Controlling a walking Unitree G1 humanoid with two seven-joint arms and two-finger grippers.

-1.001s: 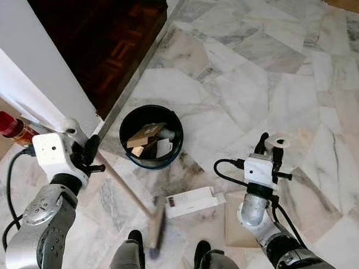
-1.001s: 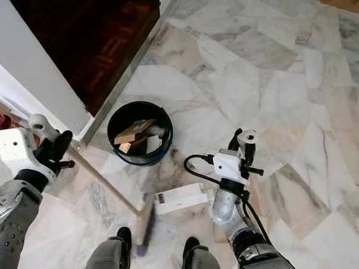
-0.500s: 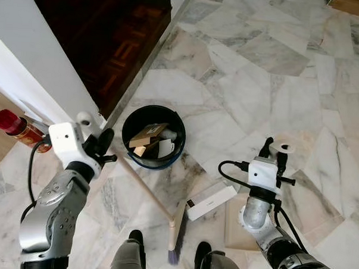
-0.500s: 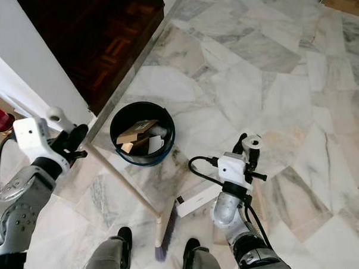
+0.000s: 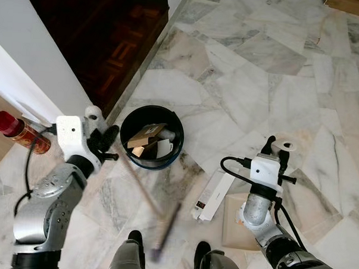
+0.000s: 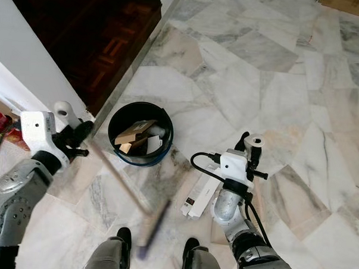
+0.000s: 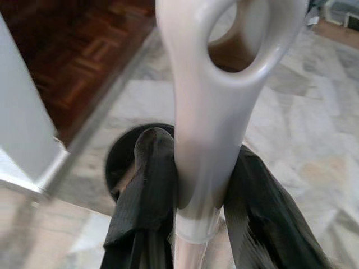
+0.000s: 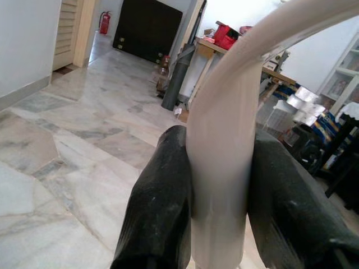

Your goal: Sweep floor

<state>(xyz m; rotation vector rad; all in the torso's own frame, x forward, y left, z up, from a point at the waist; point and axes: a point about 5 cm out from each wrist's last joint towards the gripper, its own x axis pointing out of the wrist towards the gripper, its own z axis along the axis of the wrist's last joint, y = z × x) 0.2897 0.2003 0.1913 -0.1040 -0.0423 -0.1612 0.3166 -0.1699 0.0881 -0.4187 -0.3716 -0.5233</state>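
My left gripper [image 5: 105, 145] is shut on the white looped top of a broom handle [image 7: 213, 112], its black fingers [image 7: 150, 185] pressed to both sides. The broom stick [image 5: 139, 183] slants down to a blurred broom head [image 5: 165, 229] near my feet. Shut on a white dustpan handle [image 8: 223, 168] is my right gripper [image 5: 273, 152]; the beige dustpan [image 5: 235, 223] lies flat on the marble below it. A long white box [image 5: 213, 195] lies on the floor, its end touching the dustpan's left edge.
A black bucket [image 5: 151, 136] holding cardboard and paper scraps stands between the arms. A white wall [image 5: 27, 68] and a dark wooden floor [image 5: 106, 42] lie to the left behind a metal strip. A red-capped bottle [image 5: 13, 131] sits at the far left.
The broom head swung right, pushed the white box towards the dustpan and turned it end-on, then swung back left. My left gripper shifted with the handle; the right arm barely moved.
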